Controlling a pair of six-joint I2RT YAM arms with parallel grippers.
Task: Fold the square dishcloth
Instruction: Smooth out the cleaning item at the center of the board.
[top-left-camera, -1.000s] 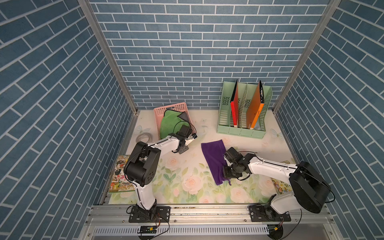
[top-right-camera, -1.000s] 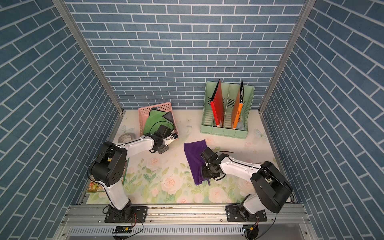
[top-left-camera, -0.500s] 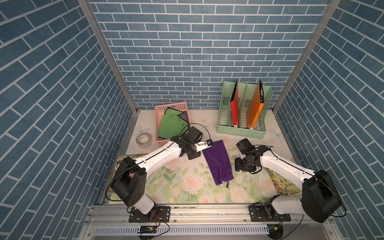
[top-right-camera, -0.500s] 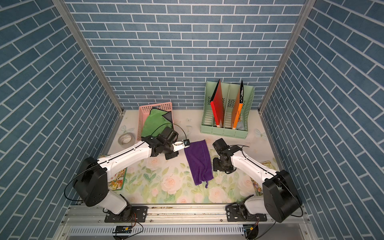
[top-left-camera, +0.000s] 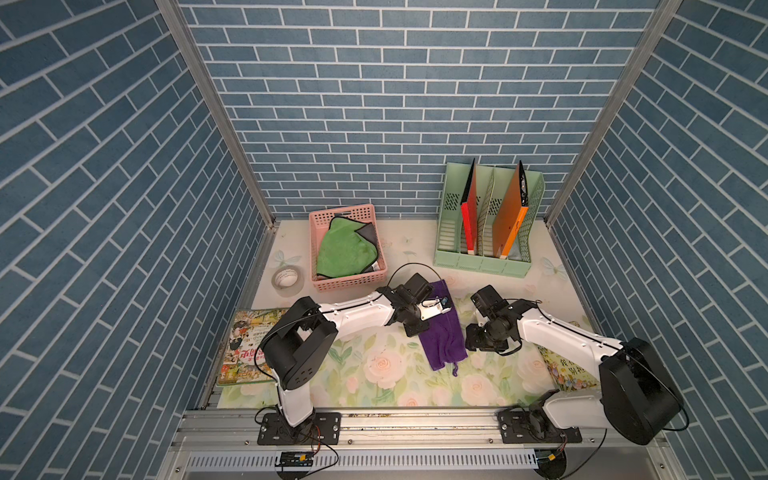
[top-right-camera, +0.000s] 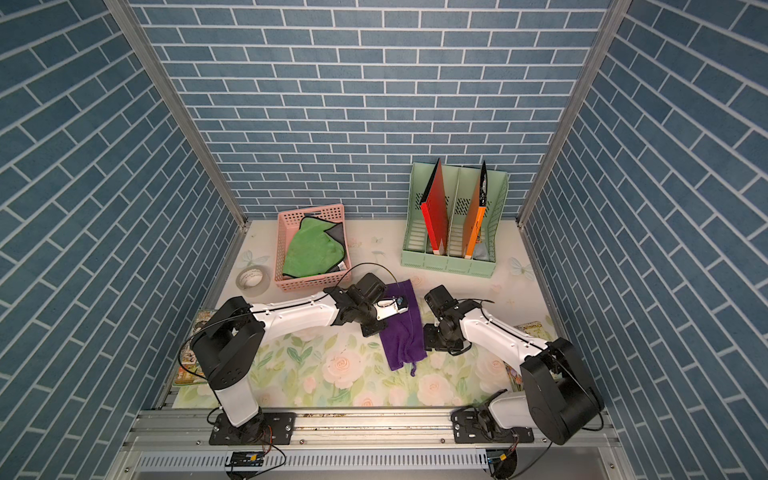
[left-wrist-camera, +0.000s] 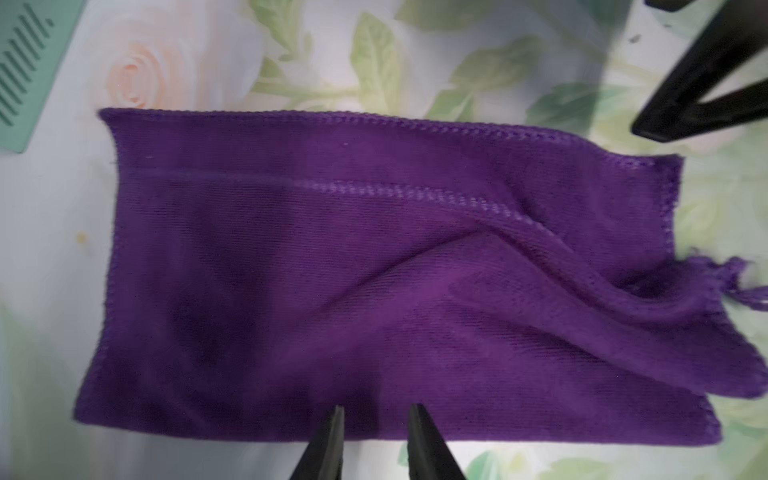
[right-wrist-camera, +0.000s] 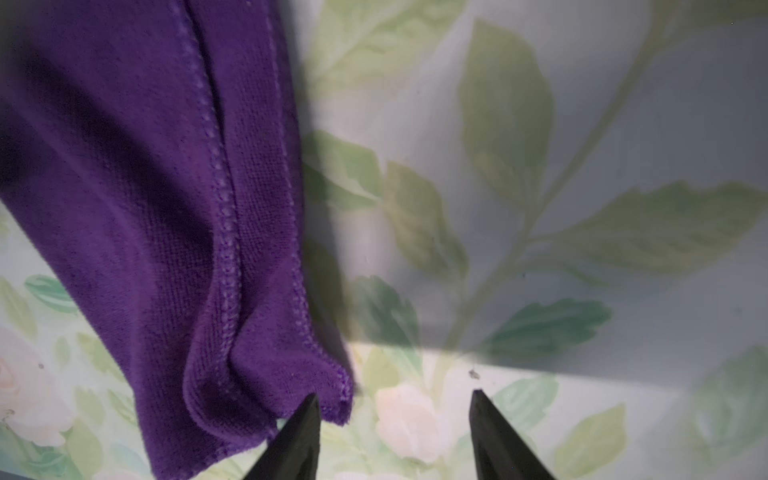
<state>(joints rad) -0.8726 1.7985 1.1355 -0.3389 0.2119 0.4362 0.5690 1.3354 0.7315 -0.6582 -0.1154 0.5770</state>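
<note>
Starting at 6 o'clock: floral mat lies bare btwn the arm bases, the widest free room. Picture book at 8 and second book at 4 hug the side edges.

Mid-table, purple dishcloth lies flat, folded to a strip. Long axis runs approx 12–6, near end leaning to 5 w/ a loose thread tail. Top hem sits back from lower hem; a ridge wrinkles the near half.

Left gripper is over the cloth's 9 o'clock long edge, jaws narrowly parted, nothing btwn. Right gripper is at the near 3-side corner, jaws wide, one fingertip just at that corner, no grasp.

Farther:
- tape roll at 10
- pink basket at 11 w/ green cloth inside
- file rack at 1, w/ red folder & orange folder upright in separate slots
</note>
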